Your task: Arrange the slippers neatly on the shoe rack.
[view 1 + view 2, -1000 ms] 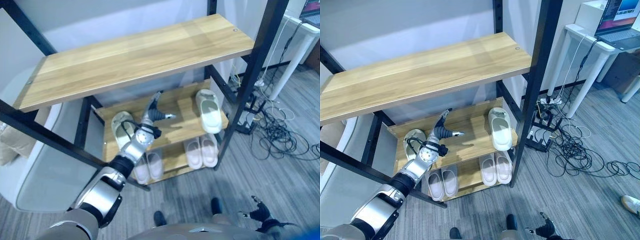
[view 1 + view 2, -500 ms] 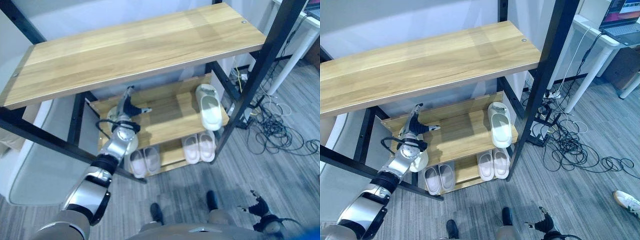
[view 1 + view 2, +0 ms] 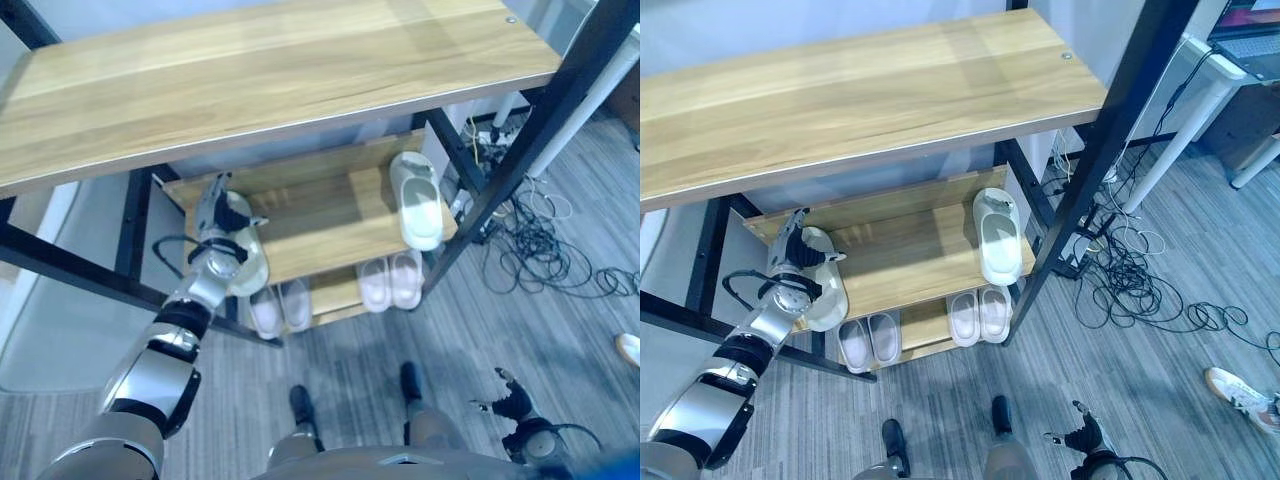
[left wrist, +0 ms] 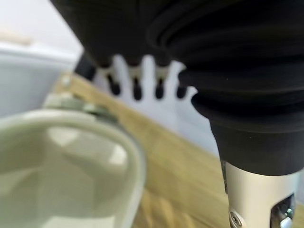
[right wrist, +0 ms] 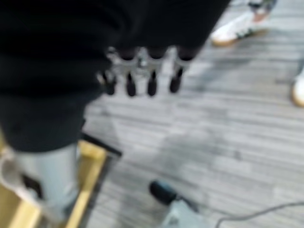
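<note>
**Left hand over the stray slipper at the shelf's left end**

On the middle shelf (image 3: 330, 215) of the shoe rack (image 3: 520, 130), seen from the left eye, I have the left hand (image 3: 222, 210) above a pale green slipper (image 3: 243, 262) at the shelf's far left end. That slipper overhangs the front edge, heel toward me, which I judge is why the hand is there: it needs nudging back or squaring up. Its likely mate, a second slipper (image 3: 416, 200), lies well apart at the right end, so the pair is split.

From the right eye, the same hand (image 3: 792, 255) has its fingers pointing up toward the back of the shelf and the thumb out to the side, above the near slipper (image 3: 824, 285). I see nothing pinched. Two pale pairs (image 3: 868, 338) (image 3: 978, 314) already sit side by side on the bottom shelf, the standard I am working toward. My right hand (image 3: 1081, 440) hangs low by the floor, idle.

Through the left wrist camera, the fingers (image 4: 137, 85) stand straight and spread with nothing in them, and the slipper's rim (image 4: 95, 142) curves close below the palm, not held.

Through the right wrist camera, the right hand's fingers (image 5: 139, 76) hang straight over grey floor (image 5: 228, 137), holding nothing. A person's shoe (image 5: 240, 26) shows beyond.
</note>
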Available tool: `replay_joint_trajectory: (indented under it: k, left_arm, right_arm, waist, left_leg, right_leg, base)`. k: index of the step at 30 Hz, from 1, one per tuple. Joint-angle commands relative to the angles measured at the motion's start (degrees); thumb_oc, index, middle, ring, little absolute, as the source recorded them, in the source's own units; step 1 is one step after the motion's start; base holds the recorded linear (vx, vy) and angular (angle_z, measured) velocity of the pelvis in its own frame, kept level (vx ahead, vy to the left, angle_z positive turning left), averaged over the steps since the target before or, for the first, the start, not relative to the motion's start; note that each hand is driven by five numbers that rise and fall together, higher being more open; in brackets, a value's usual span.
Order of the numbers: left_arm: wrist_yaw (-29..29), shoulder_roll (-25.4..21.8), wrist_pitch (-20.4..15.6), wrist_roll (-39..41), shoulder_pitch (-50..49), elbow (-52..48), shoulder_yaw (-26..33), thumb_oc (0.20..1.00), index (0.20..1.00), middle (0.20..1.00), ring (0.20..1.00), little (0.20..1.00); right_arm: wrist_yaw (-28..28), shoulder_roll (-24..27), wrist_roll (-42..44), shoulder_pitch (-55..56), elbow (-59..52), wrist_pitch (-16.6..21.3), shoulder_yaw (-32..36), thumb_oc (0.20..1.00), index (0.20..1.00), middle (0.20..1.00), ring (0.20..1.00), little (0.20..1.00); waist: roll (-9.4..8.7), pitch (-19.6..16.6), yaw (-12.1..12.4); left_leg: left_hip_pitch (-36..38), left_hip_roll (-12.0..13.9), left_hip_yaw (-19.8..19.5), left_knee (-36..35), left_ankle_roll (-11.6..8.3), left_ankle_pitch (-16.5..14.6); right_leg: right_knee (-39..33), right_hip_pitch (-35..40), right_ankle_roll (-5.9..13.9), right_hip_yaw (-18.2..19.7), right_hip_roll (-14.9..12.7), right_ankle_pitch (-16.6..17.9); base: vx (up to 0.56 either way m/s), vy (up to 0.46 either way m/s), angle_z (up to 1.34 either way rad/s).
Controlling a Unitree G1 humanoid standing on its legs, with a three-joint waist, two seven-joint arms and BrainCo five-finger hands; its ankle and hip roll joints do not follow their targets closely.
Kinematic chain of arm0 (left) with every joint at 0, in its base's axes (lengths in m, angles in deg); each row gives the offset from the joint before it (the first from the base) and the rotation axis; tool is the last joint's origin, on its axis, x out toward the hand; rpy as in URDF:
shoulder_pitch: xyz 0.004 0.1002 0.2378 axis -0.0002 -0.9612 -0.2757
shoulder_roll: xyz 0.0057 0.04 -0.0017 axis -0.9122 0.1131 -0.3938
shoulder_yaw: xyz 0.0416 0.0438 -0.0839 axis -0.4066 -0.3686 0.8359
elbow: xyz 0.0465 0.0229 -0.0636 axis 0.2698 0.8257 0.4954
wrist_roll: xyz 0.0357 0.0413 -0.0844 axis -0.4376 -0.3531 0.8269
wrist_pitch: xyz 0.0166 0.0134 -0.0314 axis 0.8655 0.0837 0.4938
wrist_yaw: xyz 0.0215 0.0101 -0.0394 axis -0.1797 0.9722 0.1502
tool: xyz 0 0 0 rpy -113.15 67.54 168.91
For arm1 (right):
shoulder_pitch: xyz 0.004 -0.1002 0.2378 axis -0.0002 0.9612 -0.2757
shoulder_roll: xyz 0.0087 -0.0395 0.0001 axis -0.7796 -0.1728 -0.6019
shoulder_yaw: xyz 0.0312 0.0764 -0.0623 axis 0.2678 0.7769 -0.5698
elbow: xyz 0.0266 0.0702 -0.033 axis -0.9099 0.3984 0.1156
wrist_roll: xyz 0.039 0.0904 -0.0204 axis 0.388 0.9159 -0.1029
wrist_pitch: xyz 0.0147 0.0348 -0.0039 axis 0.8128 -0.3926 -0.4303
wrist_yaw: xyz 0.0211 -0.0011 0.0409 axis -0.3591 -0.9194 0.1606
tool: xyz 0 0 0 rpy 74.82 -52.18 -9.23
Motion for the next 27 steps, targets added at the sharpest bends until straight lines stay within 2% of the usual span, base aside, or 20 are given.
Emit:
replay_joint_trajectory:
  k: [1,10,14,22,27]
  left_arm:
    - [-1.9,-4.1,-0.7,-1.6,10.3,3.6,0.1,1.0,1.0,1.0,1.0,1.0]
    - [-3.8,-4.7,-1.4,-0.6,9.8,0.0,1.4,1.0,1.0,1.0,1.0,1.0]
    - [-2.6,-4.4,-1.7,-2.0,5.2,-6.5,3.3,1.0,1.0,1.0,1.0,1.0]
    - [-0.8,-6.5,-2.3,-6.1,-0.6,-16.1,6.2,1.0,1.0,1.0,1.0,1.0]
    - [-1.8,-5.9,-0.4,-8.6,-0.1,-13.3,6.0,1.0,1.0,1.0,1.0,1.0]
  right_arm:
    - [-1.4,2.1,0.1,-3.6,-1.8,1.8,-0.7,1.0,1.0,1.0,1.0,1.0]
    - [-1.9,0.6,1.3,-3.8,0.4,2.0,-0.8,1.0,1.0,1.0,1.0,1.0]
    - [-1.6,-0.3,1.3,-3.4,2.0,1.8,-0.4,1.0,1.0,1.0,1.0,1.0]
    - [-1.1,0.2,1.3,-4.2,2.4,1.8,0.7,1.0,1.0,1.0,1.0,1.0]
    - [-1.0,-0.1,0.0,-3.4,1.0,1.8,0.2,1.0,1.0,1.0,1.0,1.0]
  waist:
    - [1.3,4.7,1.3]
    - [0.64,5.8,1.8]
    - [0.9,6.0,2.6]
    - [1.11,6.0,3.9]
    - [0.96,5.7,3.8]
  left_leg:
    - [-1.5,-0.3,-2.0,0.8,-1.09,-1.7]
    - [-2.9,-0.1,-2.5,0.8,-1.18,-1.2]
    - [-2.8,-0.2,-3.0,0.8,-1.15,-1.4]
    - [-3.0,-0.4,-3.9,0.8,-1.36,-1.4]
    - [-3.1,-0.3,-4.0,0.8,-1.4,-1.3]
  right_leg:
    - [2.2,-1.1,2.97,-1.0,-1.3,-5.3]
    - [2.3,-2.3,2.93,-1.3,-1.2,-5.0]
    - [2.4,-1.8,2.77,-1.7,-1.4,-5.4]
    - [2.1,-1.2,2.6,-2.4,-1.3,-5.7]
    - [2.0,-1.2,2.59,-2.4,-1.1,-5.8]
  base:
    - [-0.02,-0.015,-0.03]
    - [0.0,-0.001,0.0]
    - [0.0,0.0,0.0]
    - [0.0,0.002,0.0]
    - [0.0,-0.001,0.02]
